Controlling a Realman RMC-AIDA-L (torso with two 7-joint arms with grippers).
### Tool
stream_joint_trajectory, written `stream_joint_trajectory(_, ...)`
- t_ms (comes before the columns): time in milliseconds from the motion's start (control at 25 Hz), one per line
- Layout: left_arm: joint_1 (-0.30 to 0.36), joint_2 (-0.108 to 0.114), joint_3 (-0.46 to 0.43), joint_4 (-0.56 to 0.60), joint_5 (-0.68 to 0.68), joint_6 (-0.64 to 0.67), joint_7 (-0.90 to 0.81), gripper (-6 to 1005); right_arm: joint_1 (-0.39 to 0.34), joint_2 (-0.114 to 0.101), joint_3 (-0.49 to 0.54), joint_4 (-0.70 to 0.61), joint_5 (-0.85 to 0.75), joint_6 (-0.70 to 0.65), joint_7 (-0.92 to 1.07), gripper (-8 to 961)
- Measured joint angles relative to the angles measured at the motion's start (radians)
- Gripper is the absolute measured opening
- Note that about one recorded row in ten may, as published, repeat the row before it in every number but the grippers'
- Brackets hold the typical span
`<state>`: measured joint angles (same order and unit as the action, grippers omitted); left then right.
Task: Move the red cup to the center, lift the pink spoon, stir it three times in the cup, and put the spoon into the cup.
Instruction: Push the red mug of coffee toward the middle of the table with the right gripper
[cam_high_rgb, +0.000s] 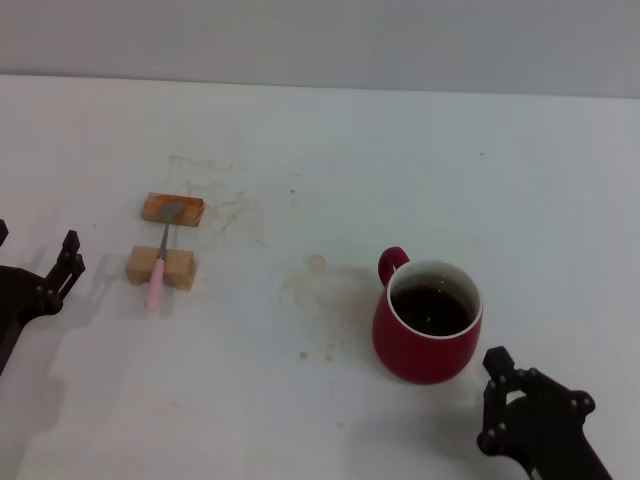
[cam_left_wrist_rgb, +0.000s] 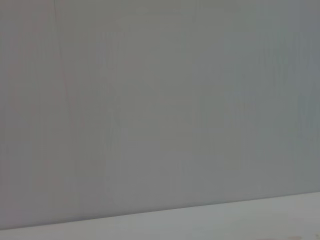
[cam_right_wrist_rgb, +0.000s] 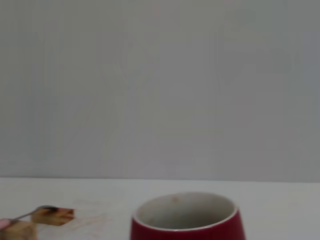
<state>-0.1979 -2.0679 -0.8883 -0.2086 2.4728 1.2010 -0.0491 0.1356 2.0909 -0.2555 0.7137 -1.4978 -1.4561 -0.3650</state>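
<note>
The red cup (cam_high_rgb: 427, 322) stands right of the table's middle, its handle (cam_high_rgb: 392, 265) turned toward the far left, with dark liquid inside. It also fills the near part of the right wrist view as the red cup (cam_right_wrist_rgb: 187, 222). The pink spoon (cam_high_rgb: 158, 268) lies across two tan wooden blocks at the left, its grey bowl on the far block. My left gripper (cam_high_rgb: 37, 245) is open and empty at the table's left edge, a short way left of the spoon. My right gripper (cam_high_rgb: 530, 410) sits just in front of and to the right of the cup, apart from it.
The spoon rests on a far wooden block (cam_high_rgb: 173, 208) and a near wooden block (cam_high_rgb: 160, 266); both blocks (cam_right_wrist_rgb: 52, 215) also appear in the right wrist view. Faint brown stains (cam_high_rgb: 315, 265) mark the white tabletop between spoon and cup. A grey wall (cam_left_wrist_rgb: 160, 100) fills the left wrist view.
</note>
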Motion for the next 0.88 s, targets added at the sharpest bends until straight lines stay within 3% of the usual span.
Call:
stream_joint_trajectory(320, 0.002, 0.000, 0.000, 0.000, 0.000, 0.001, 0.000, 843, 0.005, -0.002, 0.073, -0.028, 0.001, 0.031, 0.000, 1)
stream_joint_trajectory(880, 0.001, -0.001, 0.002, -0.001, 0.000, 0.005, 0.000, 844, 0.034, 0.000, 0.097, -0.033, 0.000, 0.071, 0.000, 1)
